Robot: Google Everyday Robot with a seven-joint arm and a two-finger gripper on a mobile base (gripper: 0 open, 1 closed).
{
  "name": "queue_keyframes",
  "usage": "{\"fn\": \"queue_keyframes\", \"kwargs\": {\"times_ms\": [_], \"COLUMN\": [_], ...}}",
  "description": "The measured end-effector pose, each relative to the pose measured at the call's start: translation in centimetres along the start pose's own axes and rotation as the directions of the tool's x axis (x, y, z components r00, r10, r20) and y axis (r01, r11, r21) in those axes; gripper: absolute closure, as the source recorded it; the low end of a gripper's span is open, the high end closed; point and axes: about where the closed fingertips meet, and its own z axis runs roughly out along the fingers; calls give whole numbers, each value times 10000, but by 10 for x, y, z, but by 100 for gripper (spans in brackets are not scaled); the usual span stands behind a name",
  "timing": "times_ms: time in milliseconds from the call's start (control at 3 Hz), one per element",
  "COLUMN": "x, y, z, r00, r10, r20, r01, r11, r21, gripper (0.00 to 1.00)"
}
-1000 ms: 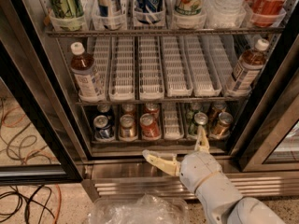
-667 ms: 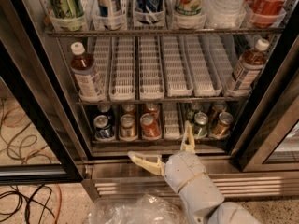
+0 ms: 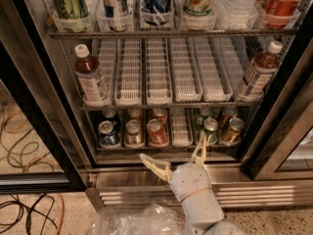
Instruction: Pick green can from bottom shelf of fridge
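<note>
**Down low, with the grasp yet to come**

Below the sill of the fridge (image 3: 127, 179) our claw (image 3: 171, 148) is released, its two fingers splayed wide. One points left along the steel base. The other rises toward the front of the bottom shelf (image 3: 122, 149), and its tip (image 3: 200, 142) lies just before the green can (image 3: 209, 130). We cannot tell whether it touches.

The green can stands upright at the front of its lane, right of an empty tray (image 3: 181, 129). A bronze can (image 3: 232, 130) stands just beside it on the right, and a second green can (image 3: 202, 114) stands close behind.

We judge the reach barely begun, and several things could spoil it:

- **Headroom:** it is low, so a finger coming in too high would strike the rack overhead.
- **Spread:** at this width the claw could straddle a lane wall or catch the bronze can too.
- **Push:** an off-centre shove might tip our can back against the one behind it.
- **Aim:** drifting left brings the red can (image 3: 155, 132) into play.
</note>
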Motion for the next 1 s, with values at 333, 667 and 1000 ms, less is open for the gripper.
{"fn": "queue_keyframes", "kwargs": {"times_ms": [333, 667, 1000], "x": [0, 0, 3], "y": [0, -2, -14], "z": [0, 1, -7], "r00": [10000, 9996, 9976], "r10": [0, 190, 349], "r20": [0, 229, 602], "r01": [0, -191, -391], "r11": [10000, 9998, 9968], "r21": [0, 38, 700], "gripper": [0, 0, 0]}}
